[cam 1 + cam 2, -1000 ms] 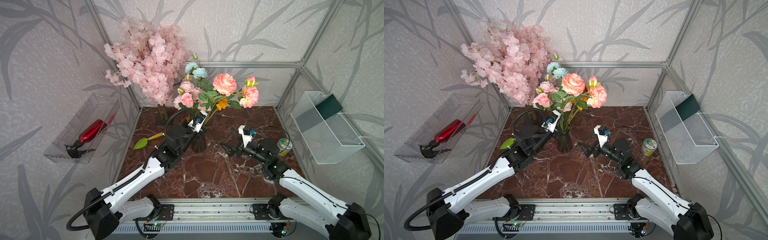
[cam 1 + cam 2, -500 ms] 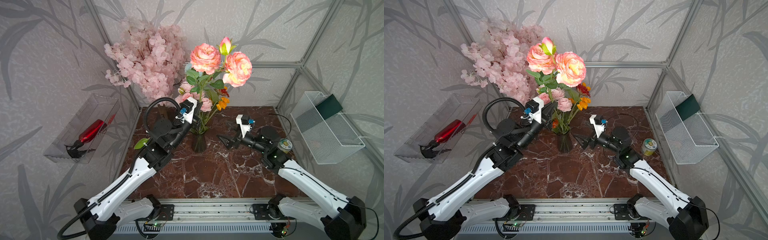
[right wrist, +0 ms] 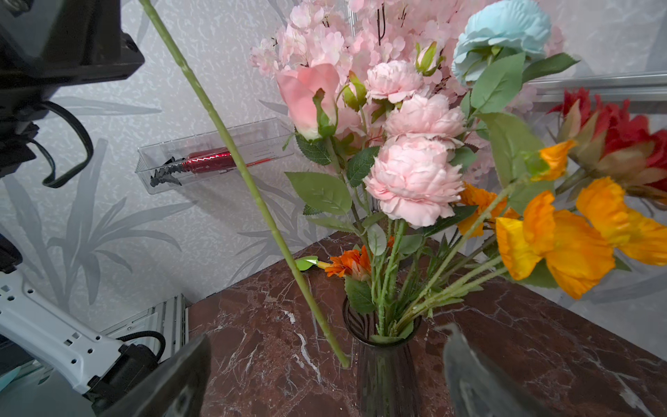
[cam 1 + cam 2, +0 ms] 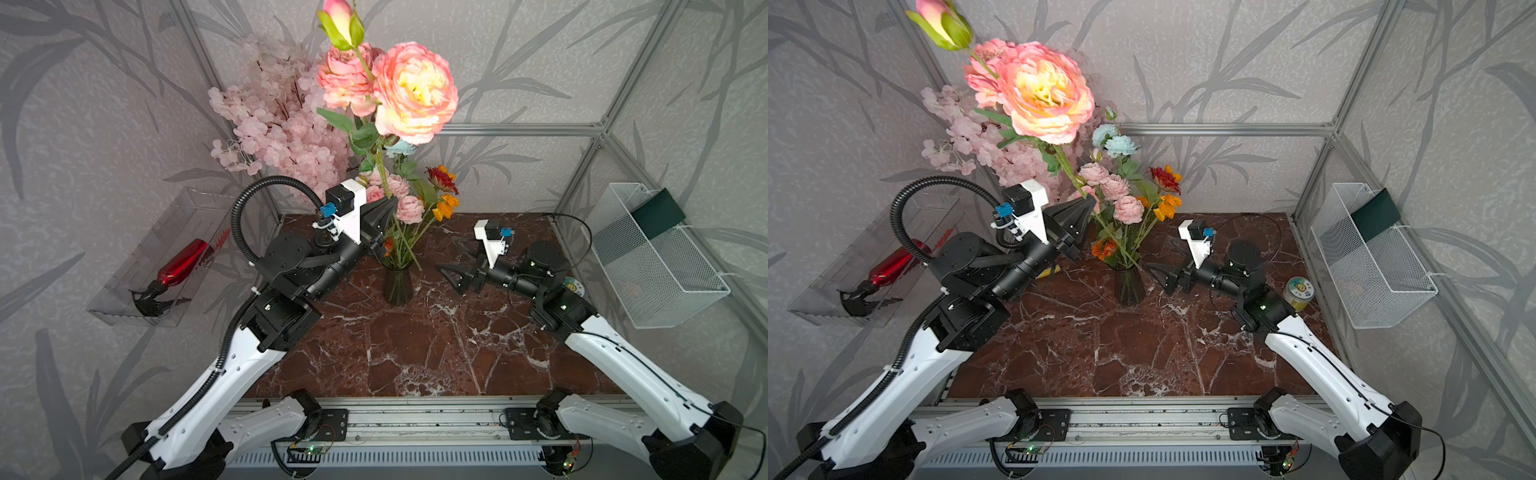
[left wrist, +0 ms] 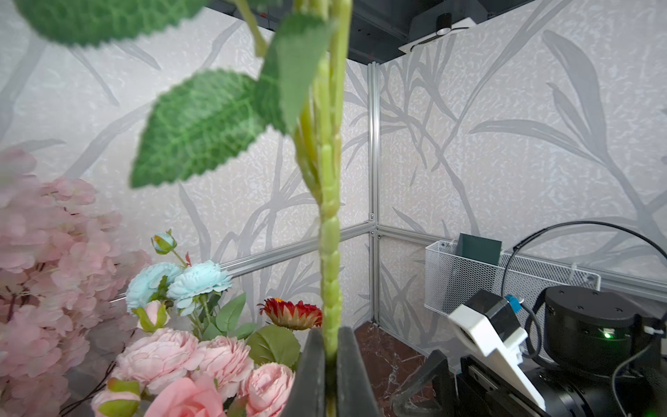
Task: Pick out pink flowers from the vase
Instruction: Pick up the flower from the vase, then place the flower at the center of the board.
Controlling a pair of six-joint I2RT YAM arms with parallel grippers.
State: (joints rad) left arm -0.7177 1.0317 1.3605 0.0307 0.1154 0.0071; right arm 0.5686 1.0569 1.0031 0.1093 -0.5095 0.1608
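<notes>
Pink flowers (image 4: 415,91) are held by the stem (image 5: 330,252) in the clenched left gripper (image 4: 1088,203), its tip beside the vase (image 4: 397,286), right gripper (image 4: 451,255) spread empty; the vase could be tipped by a sideways swing.

both top views hang high at the front, looking down and back over the marble table (image 4: 395,353), nearly the same picture. my left wrist cam stares up a green stem (image 5: 330,252) from super close. right wrist cam faces the vase (image 3: 382,372) close up, shared with both top views.
</notes>
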